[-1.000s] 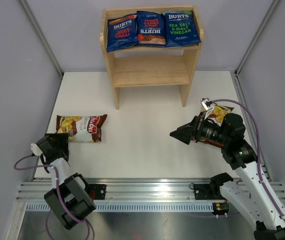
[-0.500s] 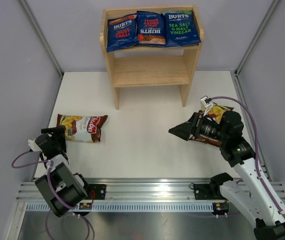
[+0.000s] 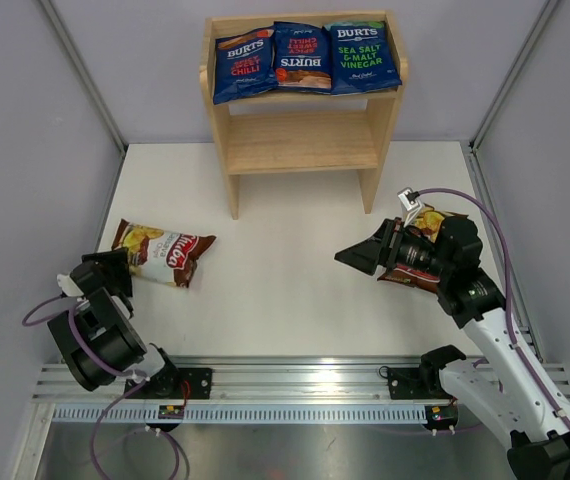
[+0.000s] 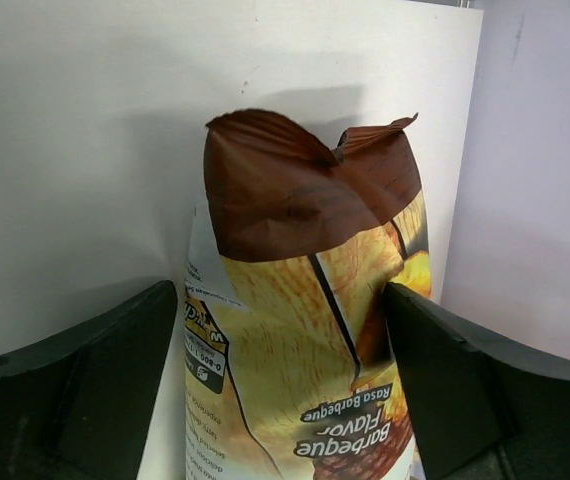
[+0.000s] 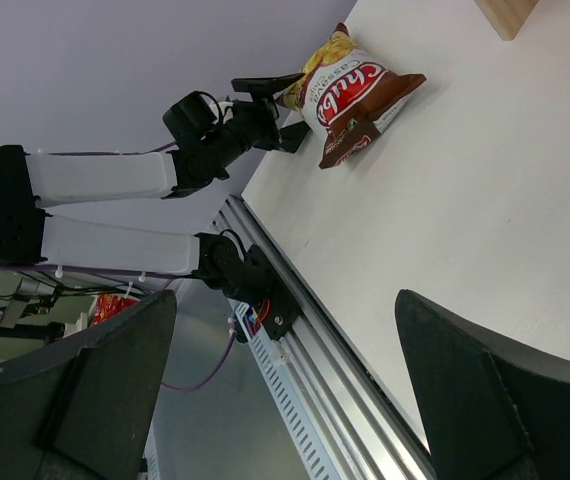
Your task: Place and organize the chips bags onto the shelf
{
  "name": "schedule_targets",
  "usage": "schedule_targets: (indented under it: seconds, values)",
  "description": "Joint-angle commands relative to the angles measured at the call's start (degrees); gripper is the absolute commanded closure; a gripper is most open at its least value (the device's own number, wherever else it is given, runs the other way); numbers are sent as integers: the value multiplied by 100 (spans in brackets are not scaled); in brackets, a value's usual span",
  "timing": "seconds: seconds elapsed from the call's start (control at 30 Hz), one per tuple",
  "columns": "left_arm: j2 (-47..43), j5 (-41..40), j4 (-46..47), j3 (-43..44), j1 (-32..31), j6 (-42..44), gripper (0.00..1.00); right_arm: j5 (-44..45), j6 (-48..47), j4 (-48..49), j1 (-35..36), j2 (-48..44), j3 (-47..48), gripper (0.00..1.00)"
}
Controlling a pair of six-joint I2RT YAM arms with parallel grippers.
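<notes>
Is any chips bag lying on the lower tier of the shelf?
No, the three BURTS bags sit on the top tier; the lower tier shows bare wood.

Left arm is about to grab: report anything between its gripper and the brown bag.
Nothing visible stands between them. The open left gripper straddles the end of the brown bag, which lies on the table.

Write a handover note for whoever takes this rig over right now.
Left end effector: open, straddling one end of a Chuba bag on the table.
Right end effector: open, holding nothing; the other Chuba bag lies on the table beneath that arm.
Done: three BURTS bags sit side by side on the top tier of the shelf.
To do: put both Chuba bags on the shelf.
</notes>
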Motion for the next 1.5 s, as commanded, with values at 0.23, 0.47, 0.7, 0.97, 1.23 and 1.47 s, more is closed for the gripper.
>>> schedule_targets:
  seconds: [0.23,0.47,0.7,0.97,1.23,1.47]
  values:
    - [213,-70,746,394,-497,111,66,-72,66,390,-6,57,116,2]
    - [-585,-36,193,394,-611,375,92,7,39,381,-6,48,99,2]
    - [-1272,1114,17,385,-637,375,100,42,171,662,-15,154,-59,2]
    - [-1948,1924,-27,34,-699,-204,100,-150,539,1766,-15,513,-569,2]
    - [-3369,2548,-589,-63,-725,-1266,100,146,1148,3826,1097,1980,-825,3]
    - [-4943,2751,-1336,-98,-725,-2436,100,2008,1700,6090,2425,2729,-1237,4]
